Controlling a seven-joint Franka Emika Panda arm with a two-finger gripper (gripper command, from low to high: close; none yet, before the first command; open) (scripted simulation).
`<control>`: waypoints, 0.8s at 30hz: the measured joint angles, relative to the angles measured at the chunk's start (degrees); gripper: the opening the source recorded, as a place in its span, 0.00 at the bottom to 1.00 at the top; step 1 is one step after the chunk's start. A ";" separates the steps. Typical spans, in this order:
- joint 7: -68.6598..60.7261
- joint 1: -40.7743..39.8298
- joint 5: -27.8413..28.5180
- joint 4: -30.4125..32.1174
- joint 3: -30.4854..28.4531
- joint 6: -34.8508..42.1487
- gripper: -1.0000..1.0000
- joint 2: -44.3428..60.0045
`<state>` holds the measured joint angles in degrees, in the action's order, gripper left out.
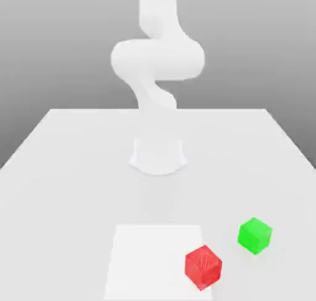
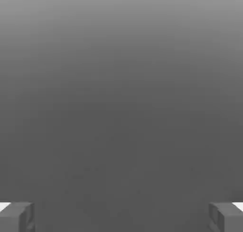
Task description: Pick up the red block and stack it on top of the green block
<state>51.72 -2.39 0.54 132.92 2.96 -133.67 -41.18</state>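
Resting on the white table (image 1: 62, 164), the red block (image 1: 203, 266) is seen on the corner of a paler square patch (image 1: 148, 256), the green block (image 1: 255, 235) near it toward the exterior view's right. The gripper (image 2: 121, 217) is held wide open, nothing between its fingertips (image 2: 19, 216).

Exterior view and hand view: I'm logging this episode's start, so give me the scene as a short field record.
red block: on the table, on the edge of a paler square patch, untouched
green block: on the table, toward the exterior view's right of the red block, apart from it
stack: not yet done
gripper: jaws wide apart, nothing between them
table: white
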 joint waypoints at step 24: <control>59.88 -9.68 9.93 10.85 17.18 -18.02 0.50 44.69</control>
<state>111.60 -12.07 10.47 143.77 20.15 -151.69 3.50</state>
